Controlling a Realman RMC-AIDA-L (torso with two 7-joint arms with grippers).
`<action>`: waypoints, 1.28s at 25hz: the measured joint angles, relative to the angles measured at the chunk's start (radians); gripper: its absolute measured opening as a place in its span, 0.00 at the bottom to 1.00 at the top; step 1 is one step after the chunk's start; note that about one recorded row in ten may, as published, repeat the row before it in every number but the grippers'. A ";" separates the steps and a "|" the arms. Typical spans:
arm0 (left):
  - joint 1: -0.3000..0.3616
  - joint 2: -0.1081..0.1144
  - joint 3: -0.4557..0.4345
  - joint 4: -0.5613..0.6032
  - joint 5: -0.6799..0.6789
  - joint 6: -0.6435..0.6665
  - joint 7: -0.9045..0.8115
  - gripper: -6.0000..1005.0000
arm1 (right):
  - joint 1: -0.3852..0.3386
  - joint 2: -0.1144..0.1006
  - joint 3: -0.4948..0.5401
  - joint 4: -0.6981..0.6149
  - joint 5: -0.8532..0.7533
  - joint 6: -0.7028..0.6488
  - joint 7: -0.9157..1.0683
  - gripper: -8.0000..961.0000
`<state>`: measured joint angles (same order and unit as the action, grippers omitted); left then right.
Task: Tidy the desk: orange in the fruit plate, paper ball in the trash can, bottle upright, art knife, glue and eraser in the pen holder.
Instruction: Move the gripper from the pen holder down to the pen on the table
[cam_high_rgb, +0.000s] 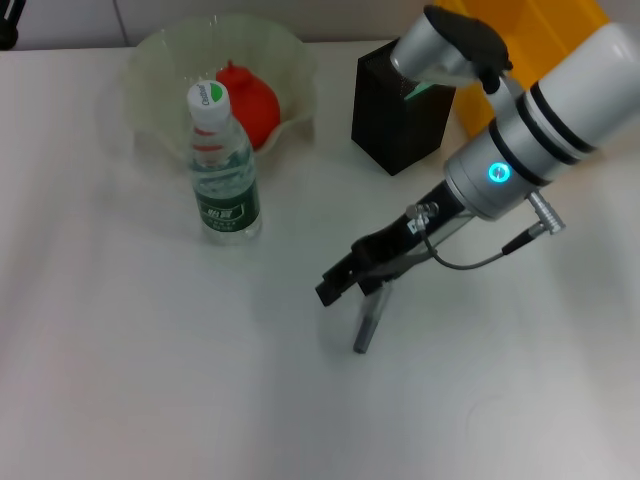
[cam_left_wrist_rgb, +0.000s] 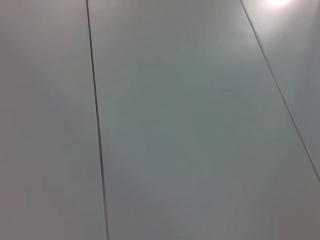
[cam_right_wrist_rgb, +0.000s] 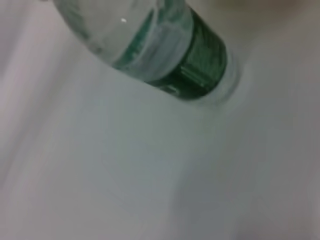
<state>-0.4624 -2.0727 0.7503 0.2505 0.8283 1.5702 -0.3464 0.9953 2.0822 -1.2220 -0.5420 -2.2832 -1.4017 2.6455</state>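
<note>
- Right gripper (cam_high_rgb: 352, 283) down near the middle of the tabletop, a bit toward the right edge, sitting right on top of a slim grey stick-like thing (cam_high_rgb: 366, 322), most likely the art knife, though too small to swear it isn't the glue.
- The claw is spread, not pinched on it, going by the head view; the right wrist view shows no fingers at all.
- Lower end of the art knife poking out toward the near edge, resting on the white desk (cam_high_rgb: 120, 380).
- Black pen holder (cam_high_rgb: 398, 112) standing by the far edge, right of centre, something green peeking from its top.
- Water bottle (cam_high_rgb: 222, 170) already upright, left of centre toward the far edge, just in front of the translucent fruit plate (cam_high_rgb: 160, 75) with the orange (cam_high_rgb: 252, 100) inside.
- Left gripper nowhere in sight; left wrist view just showing blank panels.
- Tips for this step: grab mid-length rather than at the tip, squeeze fully before lifting, go straight up, then tilt it upright over the holder's opening and lower it in, no dropping from high.
- Worth watching the swing, with the holder close behind the arm.
</note>
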 joint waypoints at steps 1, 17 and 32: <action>-0.003 0.000 0.000 0.000 0.000 0.000 0.001 0.62 | 0.004 0.001 -0.002 -0.001 0.004 0.002 -0.002 0.72; -0.004 -0.003 -0.004 -0.002 0.000 -0.003 0.004 0.62 | 0.041 0.007 -0.011 0.089 0.010 0.016 -0.016 0.72; -0.007 -0.002 -0.004 -0.002 0.000 -0.003 0.004 0.62 | 0.017 0.000 -0.009 0.085 0.003 0.004 0.018 0.72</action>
<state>-0.4696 -2.0746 0.7462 0.2487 0.8283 1.5671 -0.3420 1.0124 2.0821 -1.2306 -0.4574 -2.2799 -1.3977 2.6638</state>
